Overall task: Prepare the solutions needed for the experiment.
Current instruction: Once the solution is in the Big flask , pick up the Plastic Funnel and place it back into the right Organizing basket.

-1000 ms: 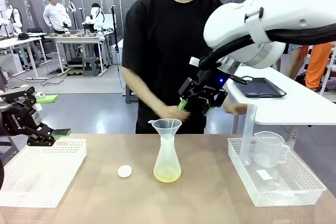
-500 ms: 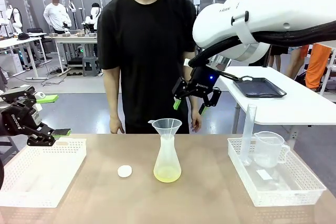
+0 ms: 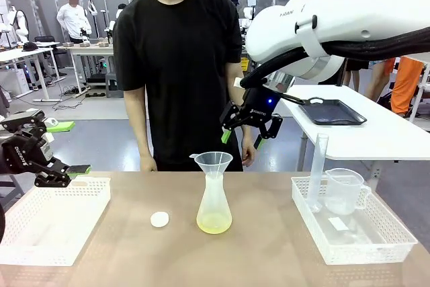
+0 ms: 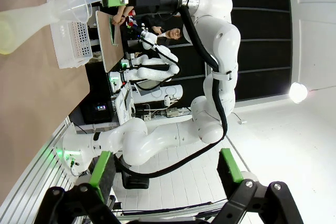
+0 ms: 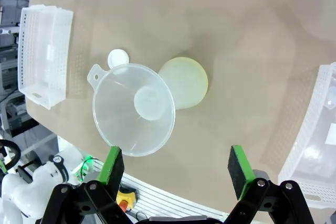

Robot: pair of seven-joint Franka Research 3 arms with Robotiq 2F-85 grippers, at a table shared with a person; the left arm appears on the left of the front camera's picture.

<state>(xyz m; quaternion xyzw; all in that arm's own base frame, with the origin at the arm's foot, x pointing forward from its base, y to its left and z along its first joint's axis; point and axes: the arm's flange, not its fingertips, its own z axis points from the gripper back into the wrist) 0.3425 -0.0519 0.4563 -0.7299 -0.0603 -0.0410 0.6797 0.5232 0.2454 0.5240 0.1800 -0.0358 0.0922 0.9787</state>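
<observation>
A translucent flask [image 3: 214, 201] stands mid-table with a clear funnel [image 3: 212, 162] in its neck. The solutions [image 3: 214, 223] show as a pale yellow-green band at its bottom. My right gripper [image 3: 242, 139] hangs open in the air above and just behind the funnel, holding nothing. From the right wrist view I look straight down on the funnel [image 5: 134, 109] and the tinted flask base [image 5: 185, 82], with the right gripper [image 5: 176, 163] apart from both. My left gripper [image 3: 69, 147] stands open at the far left, over a white tray. The left wrist view shows the left gripper [image 4: 167, 167] with nothing in it.
A small white disc [image 3: 159, 219] lies left of the flask. A white mesh tray [image 3: 27, 250] sits at the left. Another tray [image 3: 396, 236] at the right holds a tall cylinder [image 3: 316, 169] and a beaker [image 3: 342, 189]. A person stands at the far edge, hands [image 3: 249, 156] down.
The person has pulled both hands back from the funnel, stepped toward picture left and stands upright. My right gripper has drifted slightly left. The left arm has not moved.
</observation>
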